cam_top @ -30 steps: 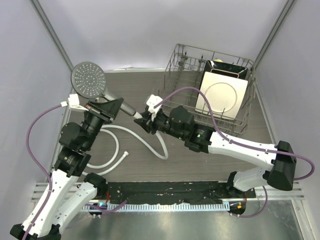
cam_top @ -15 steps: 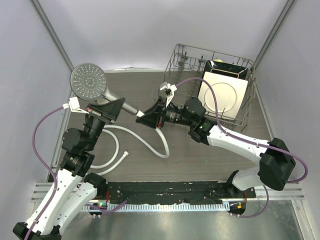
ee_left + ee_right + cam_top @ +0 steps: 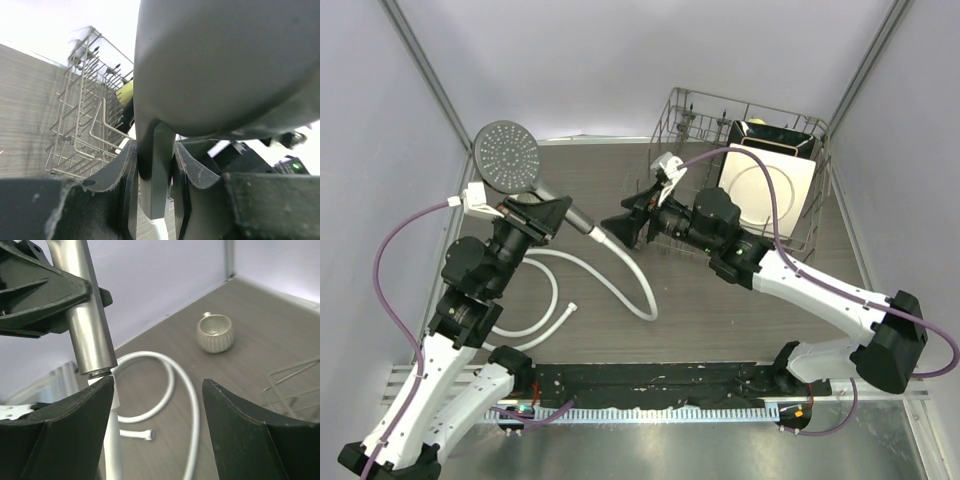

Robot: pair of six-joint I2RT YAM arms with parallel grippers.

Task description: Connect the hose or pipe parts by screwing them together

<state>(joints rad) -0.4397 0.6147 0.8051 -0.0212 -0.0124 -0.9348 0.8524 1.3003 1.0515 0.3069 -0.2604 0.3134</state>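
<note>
The grey shower head (image 3: 507, 156) is held up over the table's left side with its perforated face upward. My left gripper (image 3: 544, 210) is shut on its straight handle (image 3: 157, 170). The white hose (image 3: 623, 281) meets the handle's lower end (image 3: 91, 371) with its end nut, then drops to the table and loops. Its other end (image 3: 145, 434) lies loose on the wood. My right gripper (image 3: 613, 231) stands open at that joint. Its left finger (image 3: 75, 425) is beside the hose end and its right finger is well apart. Nothing is gripped.
A wire dish rack (image 3: 692, 118) at the back right holds a white square plate (image 3: 765, 185) and a yellow item. A small ribbed cup (image 3: 215, 333) stands on the wooden table beyond the hose loop. Purple cables arc from both wrists.
My right gripper has opened and let go of the hose end, its wrist rolling as it went. The shower head has shifted slightly to the right.
</note>
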